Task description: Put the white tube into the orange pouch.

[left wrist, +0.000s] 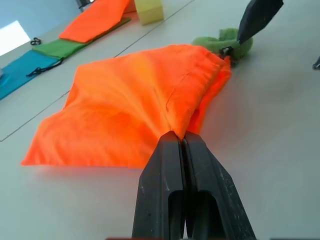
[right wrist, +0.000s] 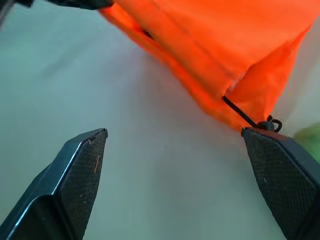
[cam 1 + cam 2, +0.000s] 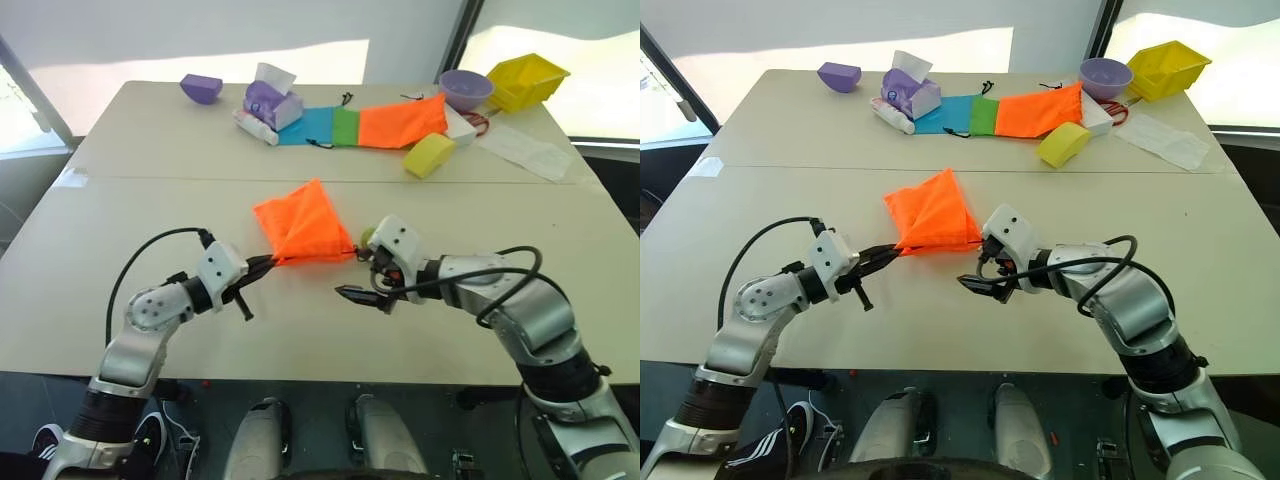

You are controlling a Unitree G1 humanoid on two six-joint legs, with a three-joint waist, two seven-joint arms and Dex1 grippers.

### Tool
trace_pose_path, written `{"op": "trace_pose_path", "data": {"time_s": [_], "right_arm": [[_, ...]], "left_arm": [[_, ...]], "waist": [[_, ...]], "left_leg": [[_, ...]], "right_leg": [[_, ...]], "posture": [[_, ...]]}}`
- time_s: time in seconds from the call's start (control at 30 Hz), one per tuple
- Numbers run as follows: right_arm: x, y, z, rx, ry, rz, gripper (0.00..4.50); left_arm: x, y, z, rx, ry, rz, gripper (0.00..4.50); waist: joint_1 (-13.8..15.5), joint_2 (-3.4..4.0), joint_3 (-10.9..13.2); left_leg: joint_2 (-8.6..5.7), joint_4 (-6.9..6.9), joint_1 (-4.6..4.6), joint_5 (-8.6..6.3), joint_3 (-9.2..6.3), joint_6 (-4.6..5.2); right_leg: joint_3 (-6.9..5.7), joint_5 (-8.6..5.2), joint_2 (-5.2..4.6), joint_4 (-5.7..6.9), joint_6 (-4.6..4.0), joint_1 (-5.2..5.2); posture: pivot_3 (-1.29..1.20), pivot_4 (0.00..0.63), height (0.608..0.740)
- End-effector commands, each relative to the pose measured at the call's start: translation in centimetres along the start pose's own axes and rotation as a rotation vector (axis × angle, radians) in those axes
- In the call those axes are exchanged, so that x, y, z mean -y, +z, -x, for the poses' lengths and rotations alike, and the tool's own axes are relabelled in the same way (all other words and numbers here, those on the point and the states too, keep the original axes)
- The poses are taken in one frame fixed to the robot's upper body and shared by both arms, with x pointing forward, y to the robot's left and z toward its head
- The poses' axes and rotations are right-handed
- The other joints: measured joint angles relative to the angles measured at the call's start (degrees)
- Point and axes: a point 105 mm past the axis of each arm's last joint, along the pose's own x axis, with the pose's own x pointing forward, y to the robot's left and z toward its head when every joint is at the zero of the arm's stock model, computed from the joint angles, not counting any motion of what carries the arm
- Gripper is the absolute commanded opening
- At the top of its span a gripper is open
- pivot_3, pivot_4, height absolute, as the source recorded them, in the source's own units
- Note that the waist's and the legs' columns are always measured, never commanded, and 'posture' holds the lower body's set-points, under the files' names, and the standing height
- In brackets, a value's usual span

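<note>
**Orange pouch pinched at one corner, right fingers spread wide**

Here, the left gripper [image 3: 262, 262] is pinching the near corner of the orange pouch [image 3: 300, 225], its two black fingers [image 1: 187, 190] pressed tight together with a fold of the fabric caught between them. The pouch is lying on the beige table [image 3: 120, 250], near the middle of the front half, bulging a little and creased along a seam. At its other near corner the dark cord [image 2: 239, 113] is coming out of the gathered mouth and ending at the lime-green ring [image 1: 220, 41], which is resting on the table just beside the pouch.

The right gripper [image 3: 362, 296] is hovering just off that same end of the pouch, its fingers [image 2: 75, 175] standing wide apart and holding nothing; bare tabletop is showing between them, and one finger is sitting close to the cord without clearly touching it.

Whether the white tube is inside the pouch cannot be told.

Along the far side of the table a row of flat cloths is lying edge to edge: blue [image 3: 310, 127], green [image 3: 346, 127] and orange [image 3: 402, 122]. A purple tissue box [image 3: 272, 100] with white tissue poking out is standing at the row's left end, and a yellow sponge [image 3: 429, 155] is lying just in front of its right end. Further back a purple bowl [image 3: 466, 89] and a yellow bin [image 3: 527, 80] are sitting near the right corner, and a small purple dish [image 3: 202, 88] is sitting apart on the far left.
</note>
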Motion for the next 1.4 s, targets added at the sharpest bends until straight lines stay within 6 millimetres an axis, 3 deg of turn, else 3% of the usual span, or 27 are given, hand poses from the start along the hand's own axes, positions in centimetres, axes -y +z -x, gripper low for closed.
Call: {"op": "trace_pose_path", "data": {"time_s": [0.03, 0.17, 0.3, 0.43, 0.53, 0.6, 0.7, 0.8, 0.93, 1.07, 1.23, 1.33, 1.4], "right_arm": [[2.7, 2.1, 1.3, 0.116, -0.106, 0.114, 4.48], [3.8, 0.8, 0.3, 0.066, -0.159, 0.314, 4.48], [4.0, -0.2, -1.3, 0.079, -0.144, 0.192, 4.48], [4.7, -0.9, -2.2, 0.055, -0.176, 0.199, 4.48], [3.8, -1.1, -3.3, 0.042, -0.122, 0.201, 4.48], [4.4, -1.6, -3.9, 0.020, -0.165, 0.188, 4.48], [4.9, -2.4, -3.8, -0.023, -0.177, 0.229, 4.48], [4.1, -2.1, -2.4, -0.010, -0.077, 0.218, 4.48], [5.3, -1.7, -1.3, -0.023, -0.100, 0.247, 4.48], [6.9, -2.2, -1.4, -0.066, -0.158, 0.324, 4.48], [6.1, -2.5, -2.9, -0.046, -0.130, 0.315, 4.48], [6.8, -2.7, -3.2, -0.043, -0.168, 0.291, 3.75], [6.6, -2.6, -3.2, -0.033, -0.147, 0.298, 2.76]], "left_arm": [[-1.5, 1.1, 1.6, 0.030, 0.010, -0.040, 0.00], [-2.8, 1.4, 2.2, 0.030, 0.011, -0.066, 0.00], [-1.6, 1.4, 0.5, 0.056, 0.003, -0.051, 0.00], [0.5, 1.4, -0.7, 0.085, -0.025, -0.004, 0.00], [1.0, 1.2, -0.9, 0.084, -0.026, 0.008, 0.00], [0.9, 1.2, -0.9, 0.082, -0.023, 0.005, 0.00], [0.6, 1.4, -0.9, 0.086, -0.011, 0.008, 0.00], [0.6, 1.2, -0.7, 0.079, -0.011, 0.006, 0.00], [0.8, 1.2, -0.7, 0.079, -0.013, 0.011, 0.00], [1.3, 1.3, -1.2, 0.089, -0.022, 0.016, 0.00], [1.3, 1.4, -1.3, 0.092, -0.025, 0.016, 0.00], [1.2, 1.4, -1.2, 0.090, -0.024, 0.012, 0.00], [1.3, 1.4, -1.2, 0.089, -0.024, 0.012, 0.00]], "waist": [[-0.05, 0.00, 0.00], [0.19, 0.03, 0.02], [0.29, 0.02, 0.02], [0.28, 0.02, 0.02], [0.27, 0.02, 0.02], [0.09, 0.02, 0.01], [0.16, 0.04, 0.02], [0.41, 0.04, 0.02], [0.34, 0.04, 0.02], [0.07, 0.05, 0.02], [0.08, 0.05, 0.02], [0.07, 0.04, 0.01], [0.15, 0.04, 0.01]], "left_leg": [[0.00, 0.00, 0.00, 0.00, 0.00, 0.00], [0.00, -0.01, 0.01, 0.00, 0.00, 0.00], [0.00, -0.01, -0.04, 0.00, 0.02, 0.00], [-0.02, -0.01, -0.12, 0.00, 0.05, -0.01], [-0.03, -0.01, -0.13, 0.00, 0.06, -0.01], [-0.02, -0.02, -0.11, 0.00, 0.05, -0.01], [-0.01, -0.02, -0.06, 0.00, 0.05, -0.02], [-0.02, -0.02, -0.05, 0.00, 0.06, -0.02], [-0.03, -0.02, -0.06, 0.00, 0.08, -0.02], [-0.03, -0.03, -0.07, 0.00, 0.10, -0.03], [-0.02, -0.04, -0.04, 0.00, 0.10, -0.03], [-0.03, -0.04, -0.04, 0.01, 0.11, -0.03], [-0.03, -0.02, -0.02, 0.01, 0.12, -0.04]], "right_leg": [[0.00, 0.00, 0.00, 0.00, -0.01, 0.00], [-0.01, 0.01, 0.00, 0.00, -0.04, -0.01], [0.00, 0.02, -0.02, -0.10, -0.04, -0.01], [0.00, 0.04, -0.08, -0.20, -0.01, 0.00], [-0.01, 0.05, -0.10, -0.22, -0.01, -0.02], [-0.01, 0.05, -0.10, -0.16, -0.03, -0.03], [-0.01, 0.05, -0.10, -0.07, -0.06, -0.04], [-0.01, 0.05, -0.11, -0.08, -0.06, -0.02], [-0.02, 0.06, -0.15, -0.20, -0.06, 0.03], [-0.02, 0.06, -0.15, -0.18, -0.06, 0.00], [-0.03, 0.06, -0.15, -0.12, -0.05, -0.01], [-0.04, 0.06, -0.14, -0.12, -0.04, 0.01], [-0.03, 0.07, -0.15, -0.08, -0.05, 0.03]], "posture": [[0.00, 0.150, 0.740], [0.00, 0.150, 0.740], [0.00, 0.150, 0.740], [0.00, 0.150, 0.740], [0.00, 0.150, 0.740], [0.00, 0.150, 0.740], [0.00, 0.150, 0.740], [0.00, 0.150, 0.740], [0.00, 0.150, 0.740], [0.00, 0.150, 0.740], [0.00, 0.150, 0.740], [0.00, 0.150, 0.740], [0.00, 0.150, 0.740]]}}
